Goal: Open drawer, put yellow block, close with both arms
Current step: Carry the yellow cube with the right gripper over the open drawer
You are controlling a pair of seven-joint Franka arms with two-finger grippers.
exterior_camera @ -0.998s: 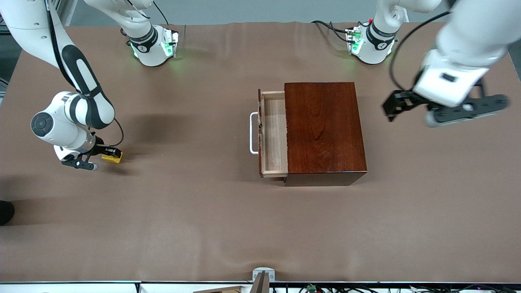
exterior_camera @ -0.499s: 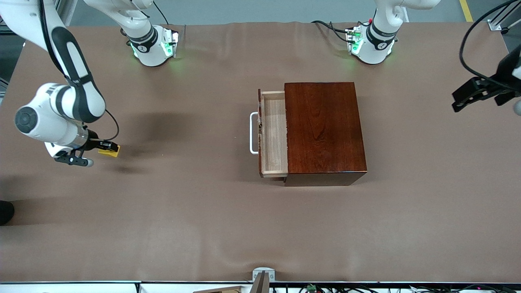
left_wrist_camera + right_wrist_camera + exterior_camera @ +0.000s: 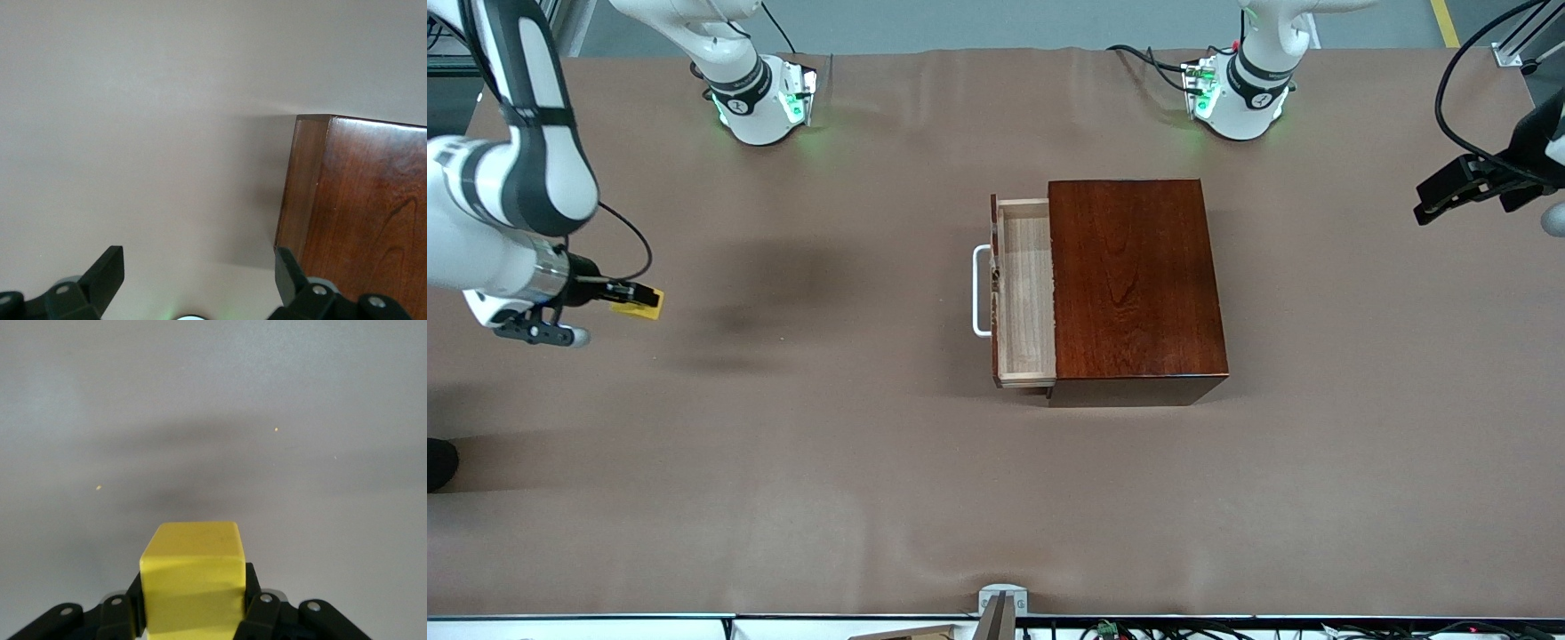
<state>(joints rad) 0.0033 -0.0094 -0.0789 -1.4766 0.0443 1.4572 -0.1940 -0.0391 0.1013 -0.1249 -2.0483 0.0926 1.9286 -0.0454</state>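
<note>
The reddish-brown wooden box [image 3: 1134, 284] stands mid-table. Its drawer [image 3: 1024, 293] is pulled partway out toward the right arm's end, showing a pale wood inside and a white handle [image 3: 980, 291]. My right gripper [image 3: 633, 298] is shut on the yellow block [image 3: 640, 303] and holds it in the air over bare table at the right arm's end. The block fills the right wrist view [image 3: 192, 577] between the fingers. My left gripper [image 3: 1458, 191] is open and empty, raised over the left arm's end of the table. The left wrist view shows a corner of the box [image 3: 360, 213].
The brown table cover [image 3: 871, 462] lies around the box. The two arm bases [image 3: 760, 98] [image 3: 1236, 98] stand along the table's edge farthest from the front camera. A small metal fixture [image 3: 1000, 609] sits at the table edge nearest the front camera.
My right gripper has lifted the yellow block off the table and drawn it outward toward the right arm's end. My left arm has swung away from the box to the table's edge.
</note>
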